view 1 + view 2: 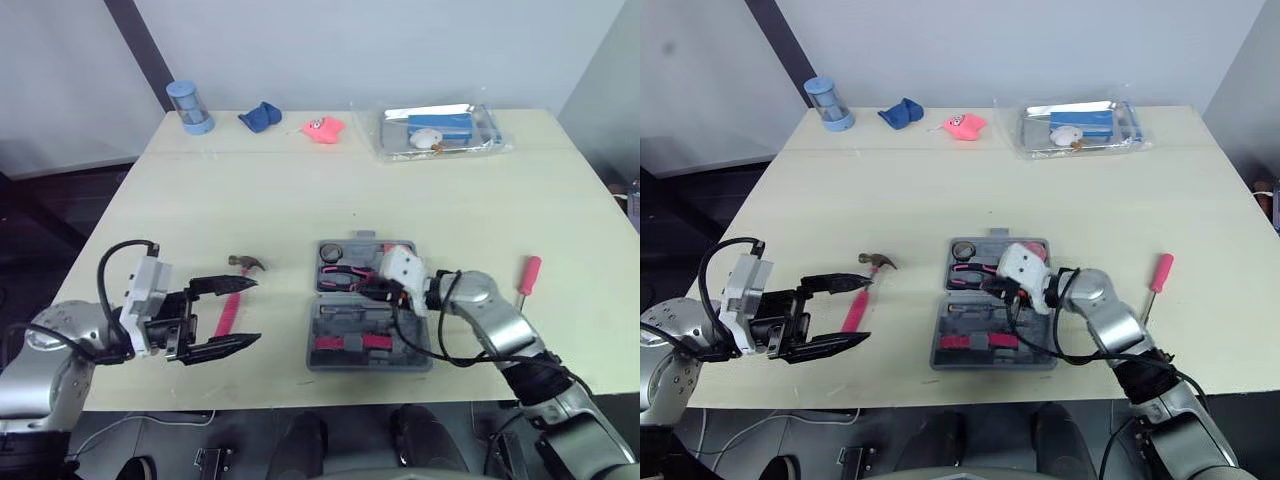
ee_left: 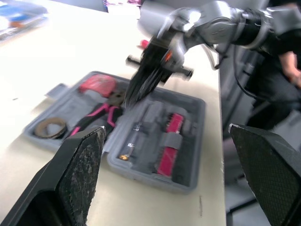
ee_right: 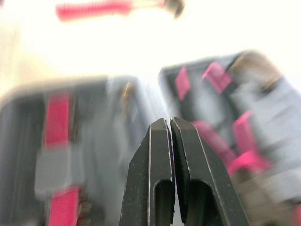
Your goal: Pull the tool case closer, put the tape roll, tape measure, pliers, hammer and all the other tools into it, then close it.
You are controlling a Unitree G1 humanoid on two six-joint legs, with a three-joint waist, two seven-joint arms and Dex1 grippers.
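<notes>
At table centre, near edge: tool case (image 1: pixel 370 366) lies open, grey, both halves flat on the top; I see it between the two arms
Case, far half: tape roll (image 1: pixel 332 250) sits in the corner pocket on my left; pink-handled pliers (image 1: pixel 345 275) lie just beside it; a red thing (image 2: pixel 98 84) in the next pocket, which I take for the tape measure, though I cannot be sure
Case, near half: two pink pieces (image 1: pixel 345 342) clipped in grey holders; what sort they are I cannot tell
Loose tools: hammer (image 1: pixel 236 297) with pink handle lies on the table left of the case, head pointing away from me; red-handled screwdriver (image 1: pixel 526 277) lies right of the case, well apart from it
Surface: pale table (image 1: pixel 300 190); along the far edge stand a blue cylinder (image 1: pixel 190 107), a blue cloth (image 1: pixel 261 117), a pink toy (image 1: pixel 324 128) and a clear tray (image 1: pixel 497 143) holding blue and white items
Room: plain light wall behind; dark floor at the left
Left arm: forearm lies across the near left corner; left gripper (image 1: pixel 256 310) points toward the case, fingers spread wide; the hammer handle shows between them from the head views; whether they touch it I cannot tell
Right arm: elbow bent, reaching in from the right; right gripper (image 3: pixel 169 120) hangs over the case, fingers pressed together on nothing
</notes>
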